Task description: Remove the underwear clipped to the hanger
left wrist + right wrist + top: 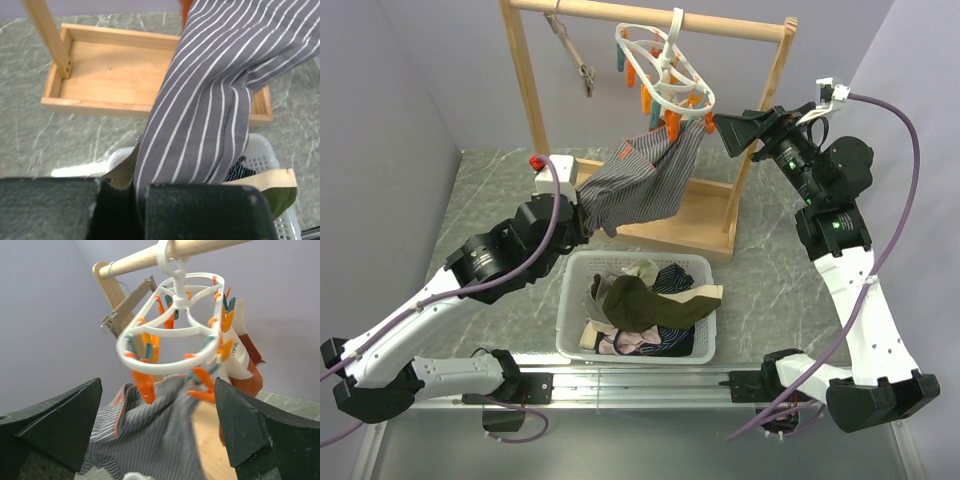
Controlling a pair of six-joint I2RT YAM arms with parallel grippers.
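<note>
- A grey marbled surface (pixel 490 190) lies between plain lilac-grey walls. A light wooden rack (pixel 530 90) stands at its far side on a shallow wooden tray base (pixel 110 75).
- A white plastic ring hanger (pixel 665 70) hooks over the rack's top rod and sits tilted, with orange and teal pegs (pixel 144 382) dangling from its loops.
- Grey pin-striped cloth briefs (pixel 640 185) are clipped by their upper edge to the hanger's near side and stretch taut, down and to the left.
- The left pincer (pixel 582 205) is closed on the lower end of the striped briefs. The cloth is pinched between its black fingers (pixel 200 210), just above the basket's far rim.
- The right pincer (pixel 725 128) gapes wide and holds nothing. It sits just right of the hanger and points at it.
- Rust-orange briefs with a cream printed waistband hang from the hanger's far side.
- A white plastic mesh basket (pixel 567 310) sits between the arms. Dark olive green briefs (pixel 645 300) lie on top of the heap of other garments inside.
</note>
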